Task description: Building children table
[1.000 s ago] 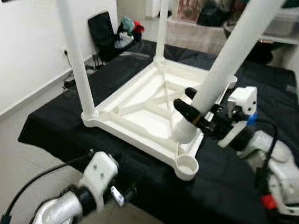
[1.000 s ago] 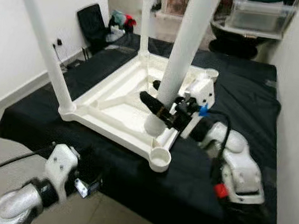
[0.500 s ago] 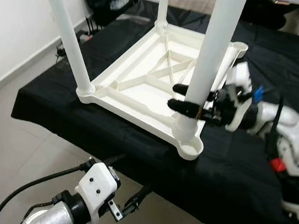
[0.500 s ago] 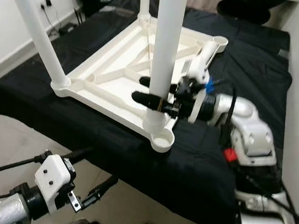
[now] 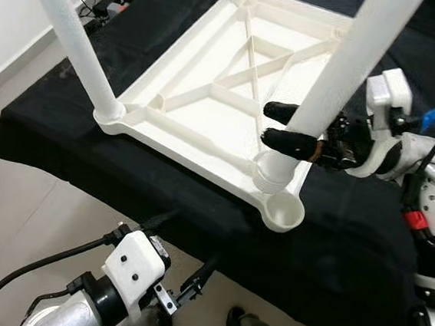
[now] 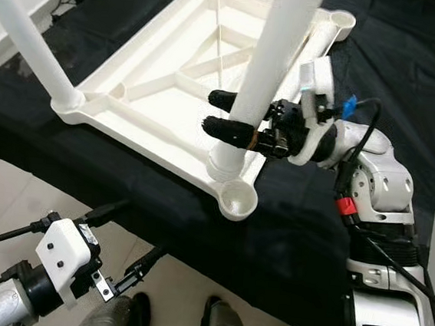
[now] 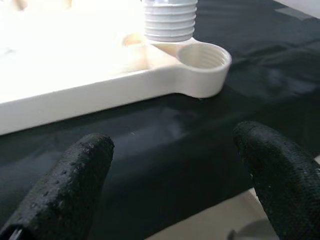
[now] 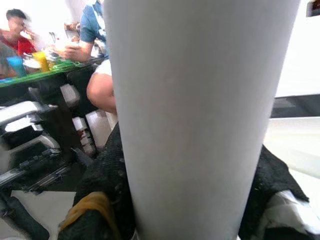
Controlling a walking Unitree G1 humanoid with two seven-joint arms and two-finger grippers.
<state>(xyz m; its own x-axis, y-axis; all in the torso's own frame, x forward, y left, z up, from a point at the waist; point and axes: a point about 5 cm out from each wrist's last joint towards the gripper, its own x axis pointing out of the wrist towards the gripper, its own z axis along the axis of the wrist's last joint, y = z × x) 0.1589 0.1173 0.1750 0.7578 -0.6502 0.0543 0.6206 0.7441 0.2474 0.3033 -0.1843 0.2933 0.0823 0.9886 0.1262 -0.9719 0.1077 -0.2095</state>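
Right gripper (image 6: 230, 114) still clamping leg (image 6: 278, 57)

Silver arms, white wrist housings, black cables, long black jaws, red and blue tabs on the right arm (image 6: 370, 174)

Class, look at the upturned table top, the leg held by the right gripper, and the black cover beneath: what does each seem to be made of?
Table top: likely moulded plastic, white, with ribs and threaded sockets.
Leg: probably the same plastic, smooth and matte, with a threaded end; the right gripper grips it.
Cover: seemingly cloth, black, creased and draped.
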